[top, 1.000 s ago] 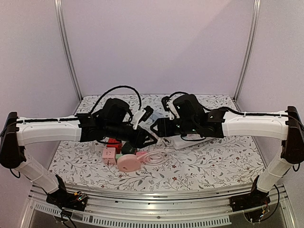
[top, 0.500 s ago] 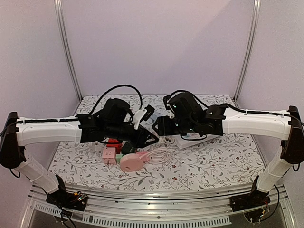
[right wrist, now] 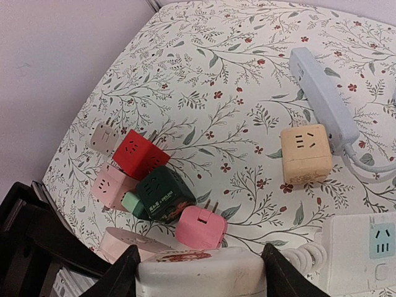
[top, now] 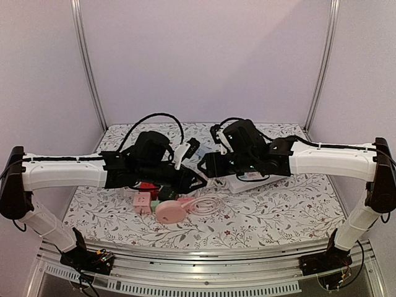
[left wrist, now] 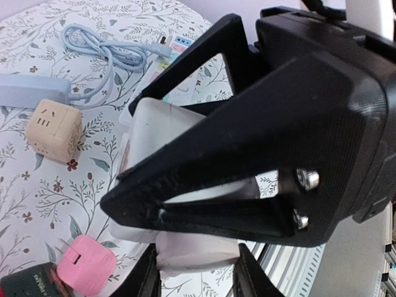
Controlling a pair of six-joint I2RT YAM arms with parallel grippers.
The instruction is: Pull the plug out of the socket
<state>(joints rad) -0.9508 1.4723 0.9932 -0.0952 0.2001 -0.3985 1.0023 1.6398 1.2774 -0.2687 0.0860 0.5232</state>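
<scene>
Above the middle of the table my right gripper (top: 207, 168) and left gripper (top: 197, 180) meet tip to tip. The right gripper (right wrist: 201, 278) is shut on a white socket block (right wrist: 204, 269) that fills the gap between its black fingers (right wrist: 120, 275). In the left wrist view the same socket (left wrist: 164, 133) shows behind the right gripper's big black finger (left wrist: 266, 124). My left gripper (left wrist: 197, 267) is shut on a white plug (left wrist: 198, 253) just below it. That finger hides where plug and socket meet.
Below the grippers lie a pink plug adapter (right wrist: 201, 227), a dark green cube (right wrist: 162, 192), a red cube (right wrist: 139, 153) and a pink cube (right wrist: 111, 185). A beige cube (right wrist: 303, 154), a blue-grey power strip (right wrist: 323, 102) and a white strip (right wrist: 365, 247) lie to the right.
The right gripper has stayed in place with the socket. The left gripper has hardly moved. Both grips are unchanged.
</scene>
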